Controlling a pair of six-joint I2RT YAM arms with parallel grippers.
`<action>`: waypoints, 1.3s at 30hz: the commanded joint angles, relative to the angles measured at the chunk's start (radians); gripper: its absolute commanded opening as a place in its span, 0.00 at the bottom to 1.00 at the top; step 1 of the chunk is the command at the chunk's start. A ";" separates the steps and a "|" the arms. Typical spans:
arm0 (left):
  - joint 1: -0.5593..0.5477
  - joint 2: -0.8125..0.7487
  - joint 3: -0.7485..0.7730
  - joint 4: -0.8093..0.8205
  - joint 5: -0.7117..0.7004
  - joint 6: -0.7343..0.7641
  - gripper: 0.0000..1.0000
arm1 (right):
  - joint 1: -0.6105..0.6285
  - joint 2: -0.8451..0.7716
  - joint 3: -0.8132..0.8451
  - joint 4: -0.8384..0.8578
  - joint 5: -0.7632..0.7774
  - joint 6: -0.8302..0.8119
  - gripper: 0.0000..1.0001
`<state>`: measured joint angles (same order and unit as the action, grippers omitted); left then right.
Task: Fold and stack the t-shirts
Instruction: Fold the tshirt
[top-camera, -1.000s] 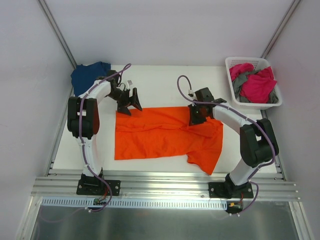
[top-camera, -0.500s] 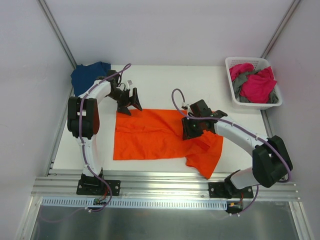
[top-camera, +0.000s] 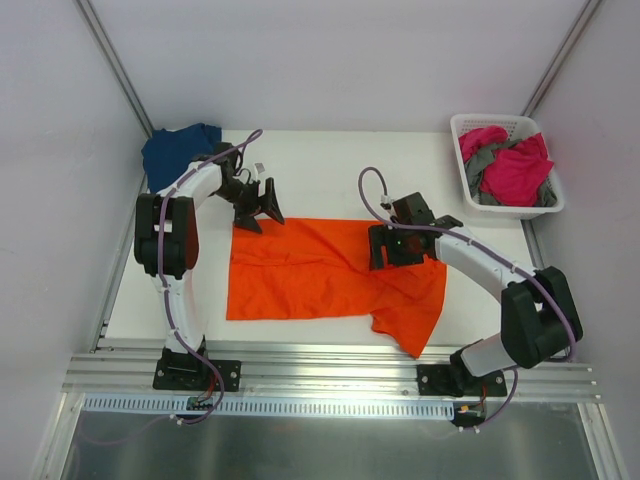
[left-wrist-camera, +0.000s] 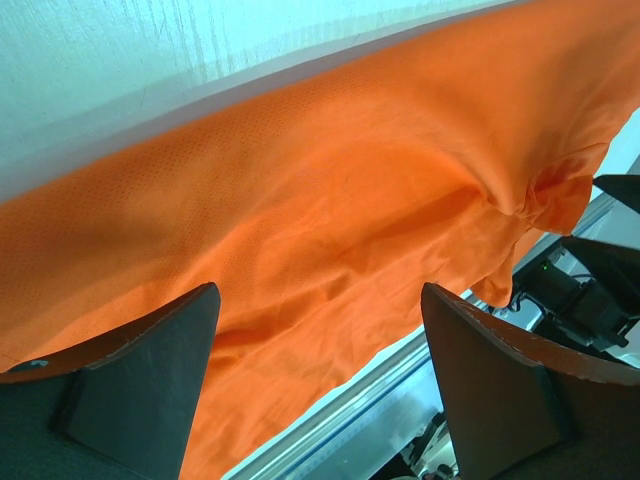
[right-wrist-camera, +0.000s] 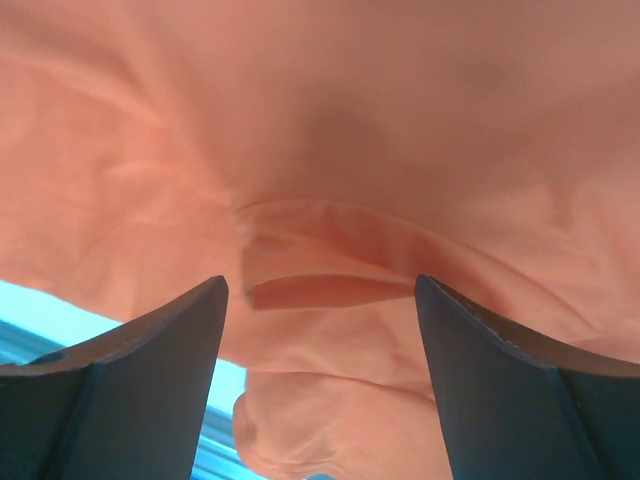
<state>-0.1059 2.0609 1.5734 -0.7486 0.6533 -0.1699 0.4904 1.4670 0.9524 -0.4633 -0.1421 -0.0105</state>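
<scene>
Centre of the table (top-camera: 330, 165), orange shirt (top-camera: 310, 275) lies spread but rumpled, its right part reaching toward the near edge. Left gripper (top-camera: 262, 208) sits at the shirt's far left corner, jaws wide, nothing held. Right gripper (top-camera: 380, 250) is over a fold on the shirt's right side, jaws wide too, nothing gripped. Navy shirt (top-camera: 175, 148) lies folded far left; pink shirt (top-camera: 518, 172) and grey shirt (top-camera: 478, 160) are in the basket (top-camera: 458, 128).

A white slotted basket (top-camera: 512, 211) stands at the far right corner of the white table (top-camera: 320, 170). Along the table's near edge runs a metal rail (top-camera: 330, 372), seemingly aluminium.
</scene>
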 joint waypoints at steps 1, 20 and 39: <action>-0.008 -0.053 0.000 -0.011 0.020 0.004 0.83 | -0.041 0.004 0.025 0.017 0.041 -0.003 0.79; -0.026 -0.054 0.002 -0.011 0.006 0.013 0.84 | -0.122 0.099 -0.009 0.114 -0.128 0.009 0.72; -0.026 -0.036 0.027 -0.011 0.045 -0.016 0.84 | 0.042 -0.151 -0.046 -0.089 -0.162 0.052 0.71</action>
<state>-0.1253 2.0609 1.6058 -0.7422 0.6746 -0.1761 0.5175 1.3743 0.9352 -0.4973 -0.2523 0.0002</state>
